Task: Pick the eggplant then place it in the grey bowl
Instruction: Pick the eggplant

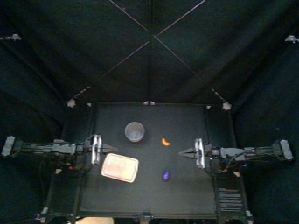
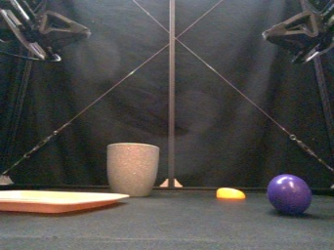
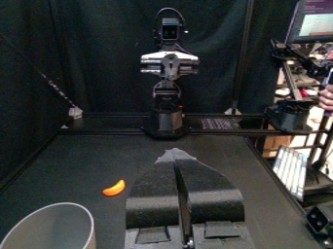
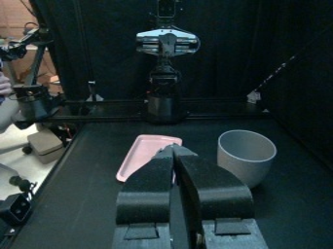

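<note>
Setup: purple eggplant is lying on the bare table near the front, right of the pink tray and well apart from it. The grey speckled cup is standing upright toward the back, left of centre. A small orange toy is lying between the eggplant and the cup, closer to the cup's right side.

Grippers: the left gripper is hovering at the table's left side and the right gripper at its right side. In the front view both are hanging high above the objects. In each wrist view the jaws are pressing together with nothing between them. Neither wrist view is showing the eggplant.

Key relation: the eggplant is lying forward of the right gripper and a little inward toward centre. The right arm is clearly nearer, since the left would be reaching across the tray.

Long axis: in the front view the eggplant is looking egg-shaped and slightly taller than wide; I cannot tell more.

Judgement: nothing has been picked yet. The right jaws will need opening before descending, and the carry toward the cup will be passing left of the orange toy.
</note>
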`<state>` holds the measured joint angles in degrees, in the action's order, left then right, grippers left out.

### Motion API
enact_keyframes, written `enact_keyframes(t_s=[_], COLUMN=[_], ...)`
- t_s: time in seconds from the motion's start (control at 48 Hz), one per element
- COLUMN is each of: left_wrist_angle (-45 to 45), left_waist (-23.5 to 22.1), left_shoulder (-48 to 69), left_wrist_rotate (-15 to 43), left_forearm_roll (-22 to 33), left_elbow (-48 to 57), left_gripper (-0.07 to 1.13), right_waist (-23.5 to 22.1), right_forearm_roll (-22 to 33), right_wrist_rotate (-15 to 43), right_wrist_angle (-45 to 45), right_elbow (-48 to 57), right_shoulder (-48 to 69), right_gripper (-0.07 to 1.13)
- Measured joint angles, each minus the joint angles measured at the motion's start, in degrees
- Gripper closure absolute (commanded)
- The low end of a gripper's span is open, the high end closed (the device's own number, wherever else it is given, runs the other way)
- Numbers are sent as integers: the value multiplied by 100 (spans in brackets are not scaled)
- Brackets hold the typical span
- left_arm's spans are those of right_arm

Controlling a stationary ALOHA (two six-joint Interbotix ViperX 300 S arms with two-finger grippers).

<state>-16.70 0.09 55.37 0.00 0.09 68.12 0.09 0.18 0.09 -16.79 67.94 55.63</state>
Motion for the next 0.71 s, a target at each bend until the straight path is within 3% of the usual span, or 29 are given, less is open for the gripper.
enact_keyframes(t_s=[0.229,0.396,0.542,0.708], left_wrist_angle=[62,70,70,70], left_waist=[62,62,62,62], left_shoulder=[0,9,18,26], left_wrist_rotate=[9,18,18,18], left_forearm_roll=[-70,-185,-255,-281], left_elbow=[9,53,70,70], left_gripper=[108,108,108,108], right_waist=[97,940,1556,1600], right_forearm_roll=[53,519,598,185], right_wrist_rotate=[-9,-18,88,176], right_wrist_angle=[53,422,650,686], right_elbow=[-88,-299,-492,-606], right_shoulder=[-448,-1371,-2206,-2909], right_gripper=[101,94,67,25])
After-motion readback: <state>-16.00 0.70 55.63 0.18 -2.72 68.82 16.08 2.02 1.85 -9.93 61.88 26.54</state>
